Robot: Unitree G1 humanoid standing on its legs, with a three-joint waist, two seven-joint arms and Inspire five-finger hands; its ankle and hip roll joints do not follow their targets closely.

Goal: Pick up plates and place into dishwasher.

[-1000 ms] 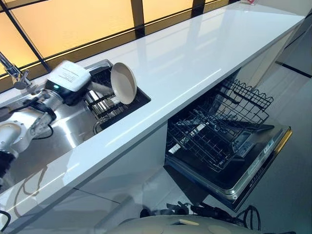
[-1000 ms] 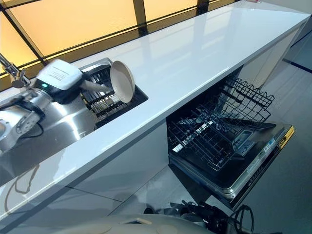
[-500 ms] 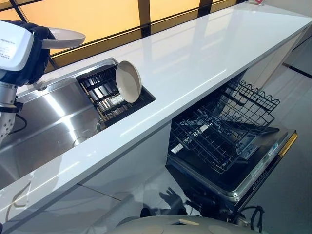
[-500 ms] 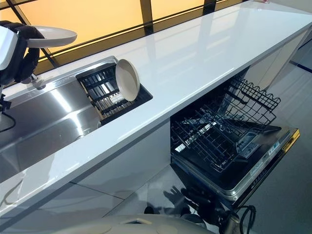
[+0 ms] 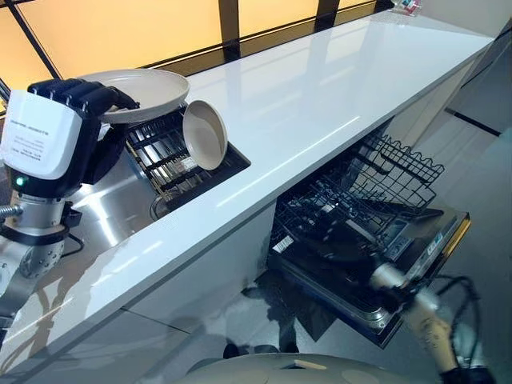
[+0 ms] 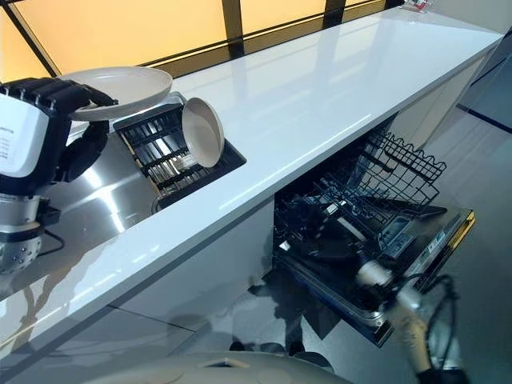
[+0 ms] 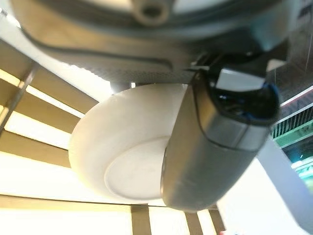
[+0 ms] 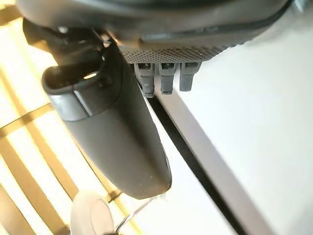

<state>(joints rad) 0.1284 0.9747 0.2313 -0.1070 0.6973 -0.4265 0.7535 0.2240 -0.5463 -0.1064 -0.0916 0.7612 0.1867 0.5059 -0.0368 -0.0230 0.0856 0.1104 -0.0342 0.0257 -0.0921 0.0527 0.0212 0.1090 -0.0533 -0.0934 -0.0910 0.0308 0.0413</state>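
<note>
Left eye view shows the left hand (image 5: 76, 112) has carried its pinched plate (image 5: 140, 90) from the far left to above the sink rack (image 5: 172, 160), so one pickup looks done, while the right hand (image 5: 344, 256), open and empty, has entered over the open dishwasher (image 5: 376, 232) below the glossy white desk (image 5: 320, 88), amber windows (image 5: 120, 32) behind
</note>
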